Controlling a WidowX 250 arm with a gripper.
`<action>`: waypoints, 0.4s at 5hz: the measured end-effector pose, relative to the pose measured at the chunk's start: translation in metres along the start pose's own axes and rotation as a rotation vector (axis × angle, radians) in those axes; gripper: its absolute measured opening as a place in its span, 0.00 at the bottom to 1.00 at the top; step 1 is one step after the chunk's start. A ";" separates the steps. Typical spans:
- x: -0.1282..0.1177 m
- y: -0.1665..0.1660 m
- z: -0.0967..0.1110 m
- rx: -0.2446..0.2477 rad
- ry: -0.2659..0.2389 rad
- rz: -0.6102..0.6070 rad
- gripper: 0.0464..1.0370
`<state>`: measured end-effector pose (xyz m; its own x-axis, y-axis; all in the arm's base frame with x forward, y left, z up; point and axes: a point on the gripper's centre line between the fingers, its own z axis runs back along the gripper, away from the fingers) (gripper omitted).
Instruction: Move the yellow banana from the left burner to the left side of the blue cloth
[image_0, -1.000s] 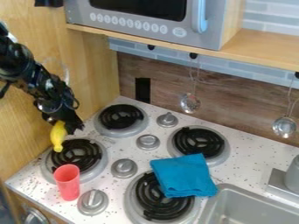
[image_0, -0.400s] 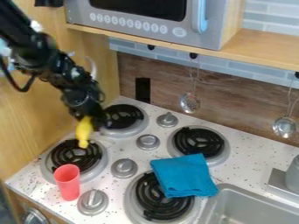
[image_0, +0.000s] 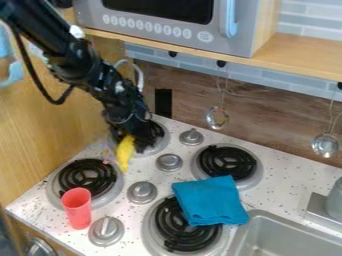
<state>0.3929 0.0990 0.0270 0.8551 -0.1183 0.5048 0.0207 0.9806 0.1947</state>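
The black gripper (image_0: 131, 139) hangs over the front edge of the back left burner, shut on a yellow banana-like object (image_0: 125, 152). That yellow object points downward, its lower end near the stovetop between the two left burners and the knobs. To its lower left, a red cup (image_0: 77, 207) stands upright at the near edge of the front left burner (image_0: 87, 177). A folded blue cloth (image_0: 210, 200) lies partly over the front right burner, well to the right of the gripper.
Silver knobs (image_0: 169, 162) stand between the burners. The back right burner (image_0: 227, 162) lies behind the cloth, with a sink (image_0: 274, 235) at lower right. A microwave (image_0: 167, 22) sits on the shelf above; ladles (image_0: 325, 145) hang along the back wall.
The gripper has moved right across the stove, from over the front left burner to the back left one, carrying the yellow object. Cup and cloth have stayed put.
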 end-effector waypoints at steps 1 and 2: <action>0.001 -0.016 -0.012 -0.011 0.019 -0.013 0.58; -0.002 -0.033 -0.030 -0.014 0.055 -0.016 0.58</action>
<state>0.4060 0.0717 -0.0057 0.8817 -0.1256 0.4547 0.0416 0.9809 0.1901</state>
